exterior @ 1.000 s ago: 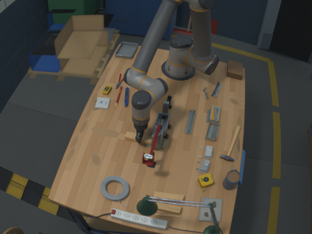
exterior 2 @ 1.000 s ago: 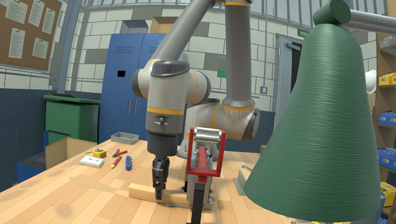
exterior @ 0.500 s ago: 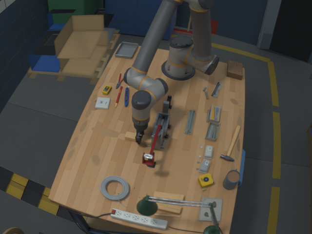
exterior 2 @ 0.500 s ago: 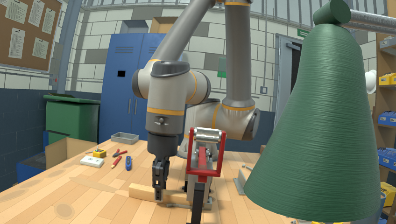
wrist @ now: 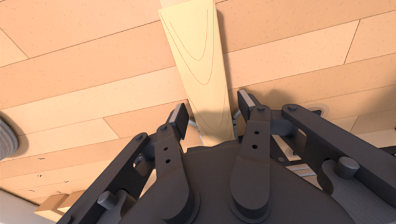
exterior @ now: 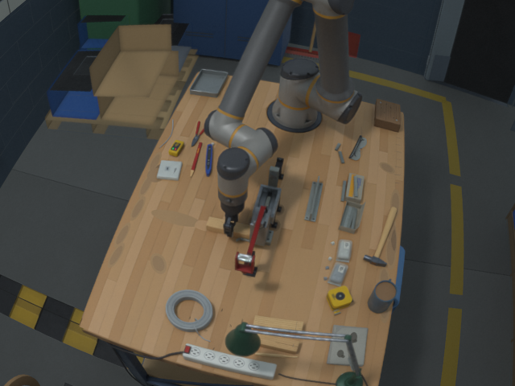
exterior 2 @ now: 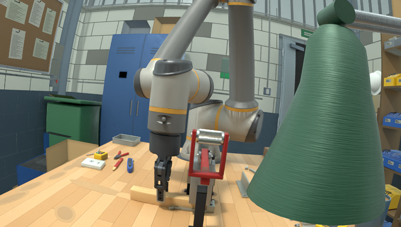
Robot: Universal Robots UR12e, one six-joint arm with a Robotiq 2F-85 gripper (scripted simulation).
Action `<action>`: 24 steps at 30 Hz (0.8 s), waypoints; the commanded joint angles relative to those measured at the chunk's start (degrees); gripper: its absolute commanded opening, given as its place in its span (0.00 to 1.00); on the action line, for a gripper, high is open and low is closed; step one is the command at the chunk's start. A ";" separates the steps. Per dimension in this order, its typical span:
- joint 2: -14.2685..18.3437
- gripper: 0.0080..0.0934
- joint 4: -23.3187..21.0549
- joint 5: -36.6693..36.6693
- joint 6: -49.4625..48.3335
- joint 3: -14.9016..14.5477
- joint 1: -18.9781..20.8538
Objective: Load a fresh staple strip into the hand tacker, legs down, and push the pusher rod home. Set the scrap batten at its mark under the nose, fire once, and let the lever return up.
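In the middle of the workbench the grey hand tacker sits in its fixture, its red lever raised and ending in a red handle with a steel roller. The pale scrap batten lies flat on the bench to the tacker's left, its near end reaching in beside the tacker's base. My gripper hangs straight down over the batten with a finger on each side of it. The gripper is open and holds nothing.
Behind the tacker stand the arm's base and a grey tray. Pliers, a pencil and a knife lie left; staple trays, a rail and a hammer right. A cable coil, lamp and power strip lie in front.
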 commanded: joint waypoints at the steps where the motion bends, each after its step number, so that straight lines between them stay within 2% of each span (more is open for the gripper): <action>1: -0.19 0.70 0.15 0.00 0.00 -0.09 0.00; 24: -6.02 0.70 8.05 0.00 0.00 -2.16 0.00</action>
